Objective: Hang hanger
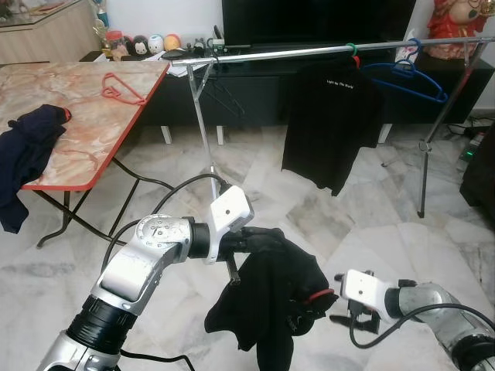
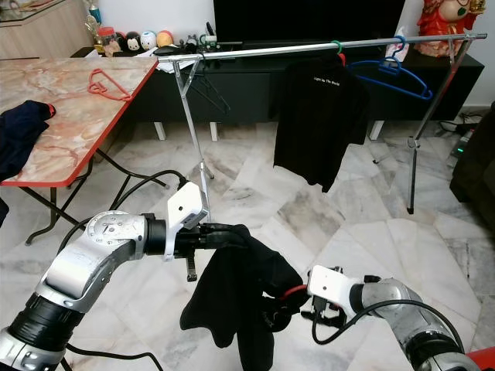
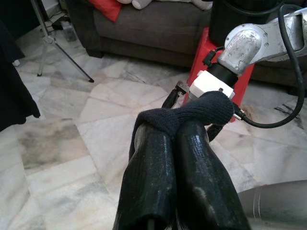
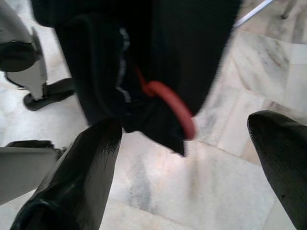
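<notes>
The left gripper (image 1: pixel 251 239) holds a black garment (image 1: pixel 267 305) above the marble floor (image 1: pixel 371 224), its jaws pressed together on a fold of the cloth. A red hanger (image 4: pixel 168 103) pokes from the garment's right side. The right gripper (image 4: pixel 187 158) sits just beside that red hook, jaws spread and not touching it. Behind stands a rack (image 1: pixel 309 52) carrying a black shirt (image 1: pixel 329 124) and a blue hanger (image 1: pixel 406 77). Another red hanger (image 1: pixel 120 86) lies on the table (image 1: pixel 85 139).
</notes>
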Robot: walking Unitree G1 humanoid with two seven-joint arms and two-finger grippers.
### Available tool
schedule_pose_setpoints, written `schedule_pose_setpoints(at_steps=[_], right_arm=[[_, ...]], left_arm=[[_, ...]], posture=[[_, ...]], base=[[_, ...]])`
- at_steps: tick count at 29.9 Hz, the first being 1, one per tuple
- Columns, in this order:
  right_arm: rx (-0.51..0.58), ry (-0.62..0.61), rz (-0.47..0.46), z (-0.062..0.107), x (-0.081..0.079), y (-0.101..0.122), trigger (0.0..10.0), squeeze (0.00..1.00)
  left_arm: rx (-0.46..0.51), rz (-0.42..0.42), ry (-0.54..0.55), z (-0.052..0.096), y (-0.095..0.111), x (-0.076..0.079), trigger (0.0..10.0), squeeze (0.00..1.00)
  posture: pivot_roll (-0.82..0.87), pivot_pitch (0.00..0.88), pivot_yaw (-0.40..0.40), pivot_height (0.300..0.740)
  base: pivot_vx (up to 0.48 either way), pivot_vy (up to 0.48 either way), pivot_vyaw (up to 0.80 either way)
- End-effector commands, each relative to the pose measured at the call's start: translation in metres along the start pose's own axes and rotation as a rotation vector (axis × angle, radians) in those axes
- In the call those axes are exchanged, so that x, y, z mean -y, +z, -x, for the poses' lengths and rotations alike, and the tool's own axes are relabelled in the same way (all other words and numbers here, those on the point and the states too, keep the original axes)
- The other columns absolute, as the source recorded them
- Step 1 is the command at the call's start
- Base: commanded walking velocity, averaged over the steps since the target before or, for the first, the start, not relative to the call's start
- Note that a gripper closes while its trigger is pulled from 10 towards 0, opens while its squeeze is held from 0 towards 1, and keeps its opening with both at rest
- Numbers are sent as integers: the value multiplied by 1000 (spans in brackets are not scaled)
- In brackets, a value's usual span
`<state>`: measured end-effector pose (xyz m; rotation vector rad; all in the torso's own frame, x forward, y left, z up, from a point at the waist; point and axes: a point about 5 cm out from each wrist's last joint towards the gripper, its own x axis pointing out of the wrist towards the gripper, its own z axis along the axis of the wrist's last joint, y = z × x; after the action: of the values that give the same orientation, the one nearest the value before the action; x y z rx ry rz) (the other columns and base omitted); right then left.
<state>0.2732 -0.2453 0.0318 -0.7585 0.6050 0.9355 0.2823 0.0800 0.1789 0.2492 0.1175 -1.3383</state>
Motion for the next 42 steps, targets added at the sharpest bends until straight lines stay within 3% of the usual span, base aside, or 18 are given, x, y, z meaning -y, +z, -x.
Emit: schedule_pose_setpoints(at_steps=[1, 27, 28, 29, 31, 42], right_arm=[[-7, -32, 7, 0, 4, 0, 10000, 0], [-23, 32, -67, -16, -13, -5, 10000, 0], [-21, 30, -73, -17, -13, -4, 4745, 0], [-20, 30, -75, -17, -13, -4, 510, 0], [-18, 33, -79, -17, -13, -4, 0, 0], [-29, 37, -89, -16, -13, -6, 0, 0]], left_arm=[[36, -43, -24, -1, 15, 2, 0, 0], [64, -73, -94, -2, 31, 13, 0, 0], [64, -73, -97, -3, 32, 14, 0, 0], [64, -73, -98, -3, 32, 14, 0, 0], [64, -72, -100, -3, 32, 14, 0, 0], [64, -71, -106, -4, 33, 15, 0, 0]], posture=[[-64, 0, 26, 740], [-41, 0, 25, 740], [-32, 0, 24, 740], [-32, 0, 24, 740], [-33, 0, 25, 740], [-34, 0, 26, 740]], base=[[0, 0, 0], [0, 0, 0], [0, 0, 0], [0, 0, 0], [0, 0, 0], [0, 0, 0]])
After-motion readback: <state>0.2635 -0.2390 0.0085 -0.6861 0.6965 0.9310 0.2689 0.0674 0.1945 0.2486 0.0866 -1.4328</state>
